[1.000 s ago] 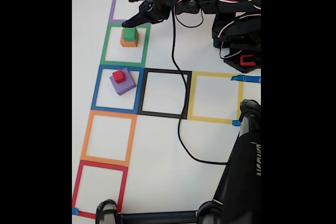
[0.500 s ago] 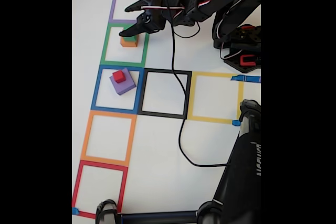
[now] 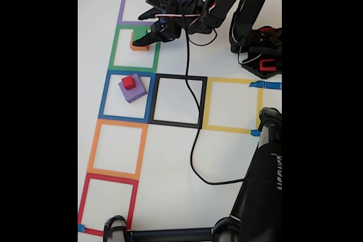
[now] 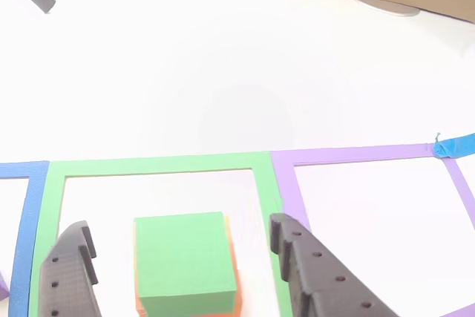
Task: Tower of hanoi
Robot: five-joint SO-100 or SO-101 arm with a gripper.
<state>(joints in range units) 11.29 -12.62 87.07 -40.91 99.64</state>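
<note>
The gripper (image 4: 182, 257) hangs over the green tape square (image 4: 148, 165), its jaws spread around the green block (image 4: 184, 257) lying on the orange block (image 3: 136, 45).

Fixed view high above, looking down on whole mat. Other view low, close. Both share green tape square (image 3: 135, 49) (image 4: 148, 165).

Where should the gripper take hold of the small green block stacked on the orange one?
On the small green block's two opposite vertical side faces, coming straight down from above. It sits on the orange block, and the open gripper already straddles it with a finger either side; grip high, clear of the orange.
</note>
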